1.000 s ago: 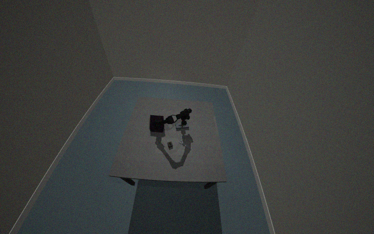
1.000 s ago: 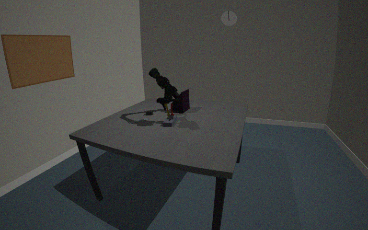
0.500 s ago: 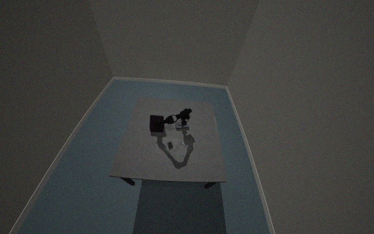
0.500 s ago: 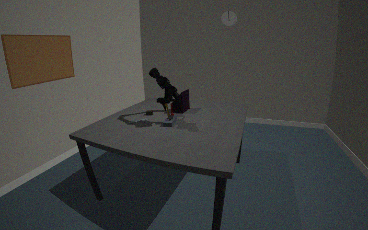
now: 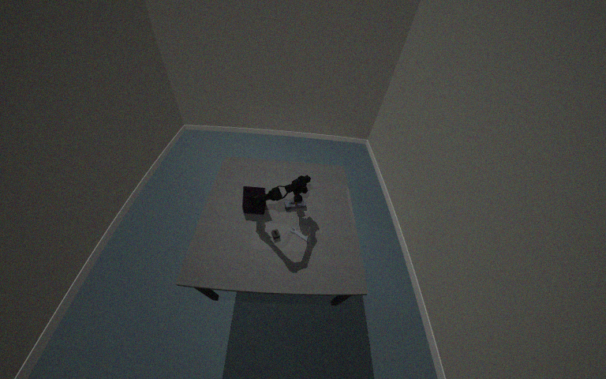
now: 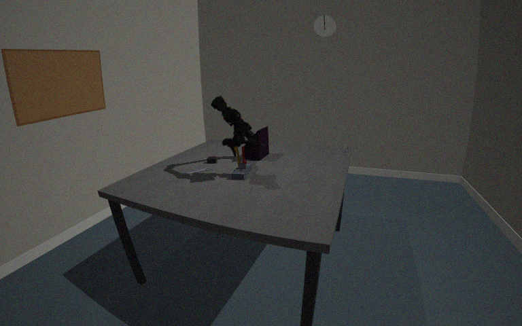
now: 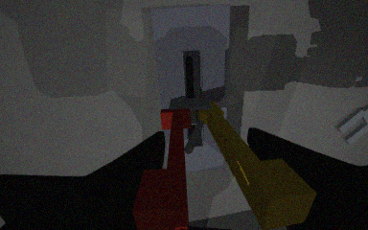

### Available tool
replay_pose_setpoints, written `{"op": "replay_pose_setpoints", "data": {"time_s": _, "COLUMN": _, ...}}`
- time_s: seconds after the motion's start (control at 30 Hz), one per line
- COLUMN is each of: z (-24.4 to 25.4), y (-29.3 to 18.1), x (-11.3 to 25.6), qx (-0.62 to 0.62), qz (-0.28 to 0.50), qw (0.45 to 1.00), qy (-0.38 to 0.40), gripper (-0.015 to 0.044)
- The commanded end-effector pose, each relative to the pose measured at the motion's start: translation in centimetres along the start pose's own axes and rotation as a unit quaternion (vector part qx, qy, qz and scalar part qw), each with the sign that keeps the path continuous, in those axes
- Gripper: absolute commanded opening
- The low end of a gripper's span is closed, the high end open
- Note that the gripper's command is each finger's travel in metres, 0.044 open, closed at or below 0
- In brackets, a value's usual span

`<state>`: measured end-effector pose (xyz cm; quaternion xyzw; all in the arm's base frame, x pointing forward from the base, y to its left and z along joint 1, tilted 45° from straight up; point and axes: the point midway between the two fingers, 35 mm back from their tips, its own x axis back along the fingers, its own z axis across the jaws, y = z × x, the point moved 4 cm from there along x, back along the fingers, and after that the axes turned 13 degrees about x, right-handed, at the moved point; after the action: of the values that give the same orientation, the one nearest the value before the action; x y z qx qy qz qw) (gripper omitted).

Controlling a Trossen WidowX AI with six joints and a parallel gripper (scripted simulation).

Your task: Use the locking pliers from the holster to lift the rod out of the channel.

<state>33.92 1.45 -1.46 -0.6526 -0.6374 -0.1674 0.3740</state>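
- The hand point(image 5: 297, 197) point(image 6: 239, 150) point(image 7: 206, 135) is grasping the pliers point(image 5: 295, 203) point(image 6: 238, 156) point(image 7: 184, 103) by their handles, one red point(image 6: 243, 154) point(image 7: 177, 158) and one yellow point(image 6: 237, 153) point(image 7: 235, 149), which stand apart.
- The pliers point down at the pale block point(image 5: 301, 207) point(image 6: 238, 176) point(image 7: 168, 62), which rests on the counter point(image 5: 245, 259) point(image 6: 269, 207) point(image 7: 38, 134).
- The rod appears as a dark strip point(image 7: 190, 77) inside the narrow slot of the block; it has not been lifted out.
- Whether the tips of the pliers reach around the rod cannot be told.
- A small brown box point(image 5: 275, 234) point(image 6: 211, 159) sits on the counter, apart from the block.
- A pale, slender tool point(image 5: 299, 234) point(image 6: 199, 170) point(image 7: 352, 126) lies in front of that box and to the left of the block in the exterior view.
- A dark purple box point(image 5: 253, 200) point(image 6: 262, 144) stands beside the arm point(image 5: 277, 193) point(image 6: 232, 117).
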Motion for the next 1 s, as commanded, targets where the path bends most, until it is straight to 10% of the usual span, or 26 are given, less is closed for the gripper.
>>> {"op": "replay_pose_setpoints", "data": {"time_s": 0.0, "z": 0.08, "y": 0.07, "x": -0.05, "qx": -0.001, "qz": 0.0, "qw": 1.0, "qy": 0.001, "gripper": 0.0268}}
{"op": "replay_pose_setpoints", "data": {"time_s": 0.97, "z": 0.39, "y": 0.14, "x": -0.04, "qx": -0.001, "qz": 0.0, "qw": 1.0, "qy": 0.001, "gripper": 0.0229}}
